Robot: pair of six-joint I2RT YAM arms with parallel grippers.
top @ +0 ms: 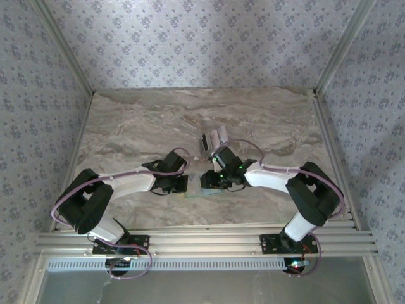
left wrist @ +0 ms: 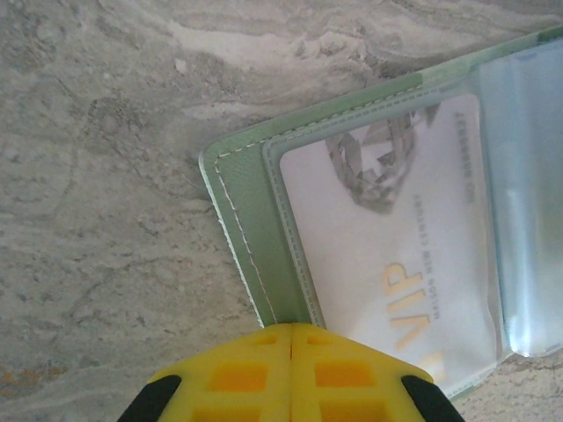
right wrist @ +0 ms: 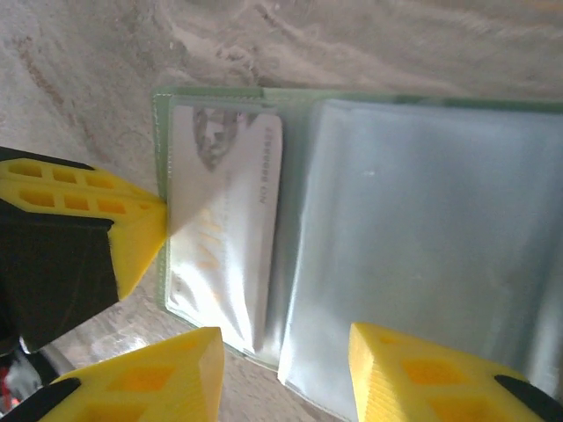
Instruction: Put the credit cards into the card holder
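At nine o'clock of the card holder (left wrist: pixel 251 211), left gripper (left wrist: pixel 290 338) pressed together seemingly pins it, right gripper (right wrist: pixel 286 341) spread over one pocketed card (left wrist: pixel 387 264); next, fetch credit cards (top: pixel 214 138) at twelve o'clock.

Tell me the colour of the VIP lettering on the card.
Gold, on the shiny white card; best in left wrist view.
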